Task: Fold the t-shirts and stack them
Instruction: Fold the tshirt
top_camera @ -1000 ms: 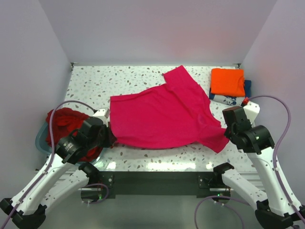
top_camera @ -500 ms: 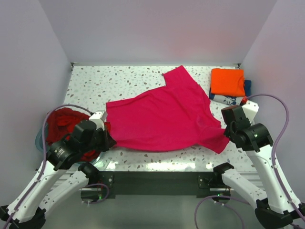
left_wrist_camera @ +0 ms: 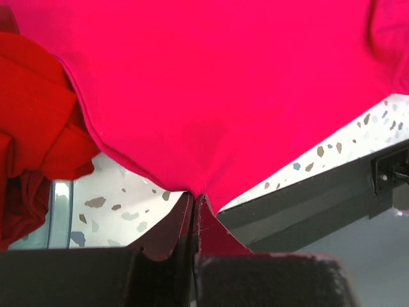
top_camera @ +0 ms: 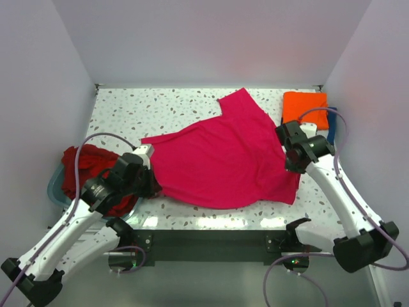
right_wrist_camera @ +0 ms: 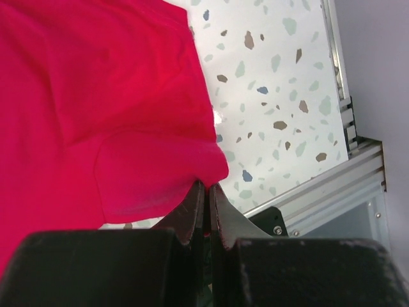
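Observation:
A magenta-pink t-shirt (top_camera: 223,153) lies spread over the middle of the speckled table. My left gripper (top_camera: 151,183) is shut on its near-left hem; in the left wrist view the cloth (left_wrist_camera: 223,83) runs straight into the closed tips (left_wrist_camera: 195,195). At the shirt's right edge my right gripper (top_camera: 289,165) pinches a fold, and the right wrist view shows its tips (right_wrist_camera: 206,185) shut on the pink cloth (right_wrist_camera: 96,96). An orange t-shirt (top_camera: 305,109) lies folded at the back right on a navy one (top_camera: 331,119). Dark red t-shirts (top_camera: 86,166) are bunched at the left.
The dark red shirts sit in a pale blue tub (top_camera: 56,188) at the table's left edge, close to my left arm. The table's metal front rail (right_wrist_camera: 332,192) runs along its near edge. Grey walls close in the back and both sides.
My right arm has swung back and inward from the near right, carrying the shirt's right edge. The left gripper drew the hem left, then came slightly back to the right.

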{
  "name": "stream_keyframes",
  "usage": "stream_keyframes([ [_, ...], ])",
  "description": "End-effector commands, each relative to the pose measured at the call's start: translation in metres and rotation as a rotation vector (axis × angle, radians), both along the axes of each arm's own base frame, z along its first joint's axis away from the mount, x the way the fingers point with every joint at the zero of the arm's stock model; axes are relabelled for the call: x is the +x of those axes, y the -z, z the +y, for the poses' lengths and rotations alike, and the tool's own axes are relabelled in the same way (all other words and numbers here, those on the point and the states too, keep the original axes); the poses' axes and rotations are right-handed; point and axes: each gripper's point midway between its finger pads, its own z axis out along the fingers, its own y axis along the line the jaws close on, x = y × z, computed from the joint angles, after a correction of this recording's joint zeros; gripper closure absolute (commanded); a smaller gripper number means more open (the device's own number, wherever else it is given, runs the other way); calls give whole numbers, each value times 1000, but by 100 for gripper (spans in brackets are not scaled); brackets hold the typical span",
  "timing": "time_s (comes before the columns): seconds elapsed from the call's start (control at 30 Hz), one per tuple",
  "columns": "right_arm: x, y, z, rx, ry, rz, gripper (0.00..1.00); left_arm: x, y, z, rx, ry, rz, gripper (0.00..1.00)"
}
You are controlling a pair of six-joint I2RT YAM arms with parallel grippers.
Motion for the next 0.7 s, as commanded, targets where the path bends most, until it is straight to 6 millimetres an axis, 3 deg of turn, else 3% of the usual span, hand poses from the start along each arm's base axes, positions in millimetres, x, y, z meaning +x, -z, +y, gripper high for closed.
stream_keyframes([
  [0.0, 34, -8, 13, 9, -51, -32, 100, 27, -8, -11, -7, -15, -60, 100],
  [0.07, 50, -1, 17, -3, -70, -2, 100, 39, -3, -3, 50, -66, -71, 100],
  [0.1, 68, 2, 19, -3, -79, 9, 100, 49, 0, 2, 98, -99, -76, 100],
  [0.5, 141, 42, 22, 44, -108, 136, 100, 100, -1, 16, 162, -231, -108, 100],
  [0.67, 170, 43, 26, 71, -119, 127, 100, 121, -1, 16, 177, -230, -108, 100],
])
